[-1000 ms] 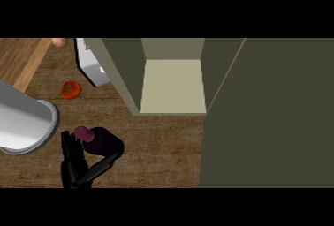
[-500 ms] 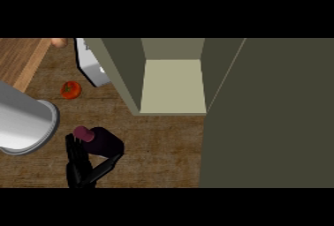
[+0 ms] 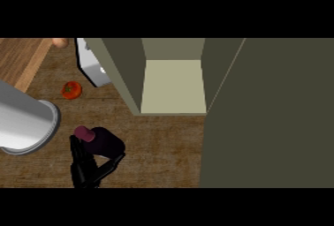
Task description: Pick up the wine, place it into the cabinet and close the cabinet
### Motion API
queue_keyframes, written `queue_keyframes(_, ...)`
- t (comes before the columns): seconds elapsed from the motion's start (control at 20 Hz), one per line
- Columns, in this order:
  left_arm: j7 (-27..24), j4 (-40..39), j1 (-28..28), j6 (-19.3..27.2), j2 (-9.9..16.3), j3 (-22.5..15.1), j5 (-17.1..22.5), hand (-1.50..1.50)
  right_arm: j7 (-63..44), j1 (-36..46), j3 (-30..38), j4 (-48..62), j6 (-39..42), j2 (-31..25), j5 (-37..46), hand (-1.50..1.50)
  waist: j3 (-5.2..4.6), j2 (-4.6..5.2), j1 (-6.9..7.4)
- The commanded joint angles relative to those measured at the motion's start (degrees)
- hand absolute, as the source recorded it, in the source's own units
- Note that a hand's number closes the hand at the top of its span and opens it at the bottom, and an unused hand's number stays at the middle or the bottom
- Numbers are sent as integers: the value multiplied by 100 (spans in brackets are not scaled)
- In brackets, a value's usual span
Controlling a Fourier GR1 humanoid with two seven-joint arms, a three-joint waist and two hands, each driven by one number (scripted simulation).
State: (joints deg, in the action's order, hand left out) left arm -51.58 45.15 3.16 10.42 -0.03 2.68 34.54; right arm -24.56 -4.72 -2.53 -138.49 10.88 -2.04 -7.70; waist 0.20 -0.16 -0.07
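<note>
Wine not yet in hand, cabinet open ahead.
Your hand [image 3: 88, 161] is still open beside the wine bottle [image 3: 98, 140] on the counter [image 3: 163, 150]; grip it, lift it straight, then carry it right into the cabinet [image 3: 173, 88].

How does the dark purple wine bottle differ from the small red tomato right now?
The dark purple wine bottle is tall with a neck; the small red tomato is round and squat. The bottle looks clearly larger than the tomato. The left hand is still open beside the bottle, while the tomato lies untouched farther back, beside the grey pot. Both are over the brown wooden counter, left of the open cabinet.
</note>
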Motion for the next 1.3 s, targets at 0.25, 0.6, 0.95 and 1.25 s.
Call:
queue_keyframes(0.25, -531, -1034, 239, -664, 14, 13, 21, 150, 384, -440, 123, -51, 216, 6, -111, -150, -23, 18, -40)
queue_keyframes(0.6, -329, -911, 504, -438, 157, 11, 5, 150, 105, 212, -59, 260, -67, 91, 221, -150, -24, 24, -3)
queue_keyframes(0.95, -140, -887, -309, -2627, 1086, -1266, -882, 150, 152, -165, -115, 68, 28, 64, 158, -150, -31, 22, -58)
queue_keyframes(1.25, -144, -499, -391, -2934, 1259, -1059, -803, 150, 432, -164, -170, 419, 62, 155, 277, -150, -21, 13, 9)
